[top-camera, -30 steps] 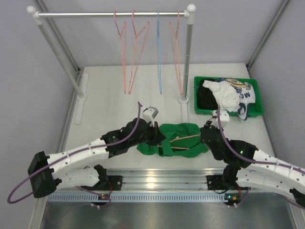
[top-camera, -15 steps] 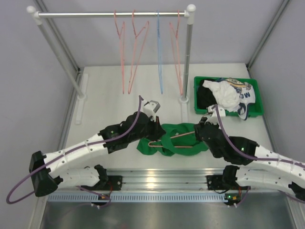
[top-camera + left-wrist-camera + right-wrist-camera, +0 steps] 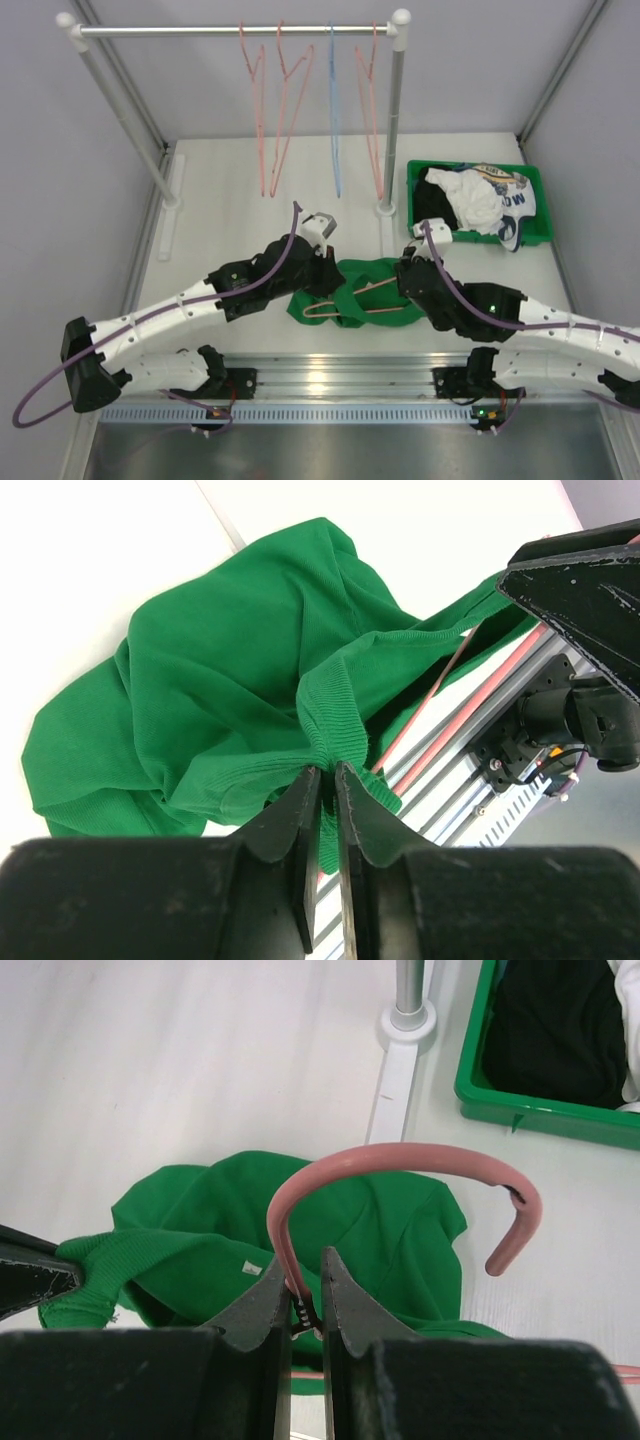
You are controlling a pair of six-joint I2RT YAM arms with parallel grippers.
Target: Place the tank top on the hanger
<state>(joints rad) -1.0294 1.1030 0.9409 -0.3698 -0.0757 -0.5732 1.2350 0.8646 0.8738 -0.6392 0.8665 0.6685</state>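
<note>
The green tank top (image 3: 360, 290) lies crumpled on the table between the two arms; it also shows in the left wrist view (image 3: 230, 680) and the right wrist view (image 3: 300, 1230). My left gripper (image 3: 326, 773) is shut on a ribbed strap of the tank top, at its left side (image 3: 328, 280). My right gripper (image 3: 305, 1278) is shut on the neck of the salmon-pink hanger (image 3: 400, 1165), just below its hook. The hanger (image 3: 350, 300) lies across the tank top, partly under the fabric, with one end poking out left.
A rail (image 3: 235, 30) at the back holds several pink hangers (image 3: 270, 110) and one blue hanger (image 3: 334, 110). A green bin (image 3: 478, 203) at the right holds a white printed garment and a black one. The rail's right post base (image 3: 405, 1020) stands close by.
My right gripper has moved left with the hanger, sliding it further through the tank top. My left gripper has shifted slightly, still pinching the strap.
</note>
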